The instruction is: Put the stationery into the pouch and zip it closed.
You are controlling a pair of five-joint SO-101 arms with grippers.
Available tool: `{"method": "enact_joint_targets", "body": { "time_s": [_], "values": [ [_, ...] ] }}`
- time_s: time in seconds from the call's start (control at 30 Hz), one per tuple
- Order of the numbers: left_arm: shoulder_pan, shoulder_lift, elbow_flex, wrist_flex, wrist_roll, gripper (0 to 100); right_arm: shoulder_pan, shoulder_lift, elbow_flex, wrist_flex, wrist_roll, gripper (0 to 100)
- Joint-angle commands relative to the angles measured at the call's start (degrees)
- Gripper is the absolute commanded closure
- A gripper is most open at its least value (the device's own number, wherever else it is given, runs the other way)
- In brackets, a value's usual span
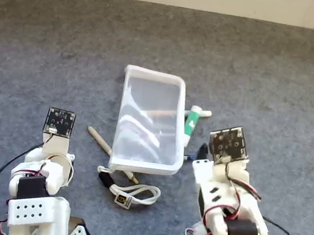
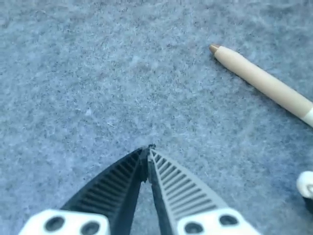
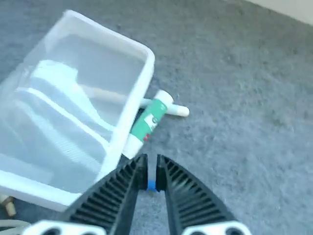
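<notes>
The translucent white pouch [image 1: 148, 119] lies flat mid-table, also seen in the right wrist view [image 3: 73, 112]. A beige pencil [image 1: 98, 139] [image 2: 264, 81] lies at its left side, partly under it. A green-and-white glue stick [image 1: 191, 122] [image 3: 149, 120] rests against its right side, across a thin white stick [image 3: 173, 110]. A small blue thing [image 1: 189, 156] [image 3: 151, 185] shows through the sliver between the jaws of my right gripper [image 3: 151, 161], which is slightly open just short of the pouch's near right corner. My left gripper [image 2: 148, 149] is shut over bare carpet, left of the pencil.
A white strap with a tag [image 1: 131, 193] lies at the pouch's near edge. Grey carpet [image 1: 265, 73] covers the table, with open room beyond and beside the pouch. Both arm bases [image 1: 37, 206] stand at the near edge.
</notes>
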Motion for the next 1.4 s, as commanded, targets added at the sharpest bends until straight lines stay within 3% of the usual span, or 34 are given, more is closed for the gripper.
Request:
{"method": "enact_joint_targets", "body": {
  "time_s": [0.0,0.23,0.33,0.53,0.77,0.9,1.37],
  "values": [
    [-0.7,-0.7,-3.9,-0.6,0.0,98,-5.1,1.8,-6.7,2.0,0.4,95.4],
    [-1.9,-0.7,-4.0,0.3,2.7,85,-14.4,18.4,-14.7,2.3,-2.5,95.3],
    [-4.7,-0.7,-5.0,0.7,2.7,83,-18.3,25.5,-18.1,2.3,-5.5,94.0],
    [-8.5,-0.7,-5.1,0.4,2.8,84,-25.7,35.2,-21.4,1.8,-10.0,77.9],
    [-9.1,-0.7,-5.2,0.4,2.8,84,-35.1,42.9,-22.6,-3.4,-11.7,77.0],
    [-10.7,-0.7,-5.2,0.3,2.9,84,-38.0,48.6,-22.6,-9.0,-16.1,77.0],
    [-10.6,-0.7,-5.1,0.3,2.9,84,-39.1,70.5,-22.9,-11.8,-16.4,77.0]
  ]
}}
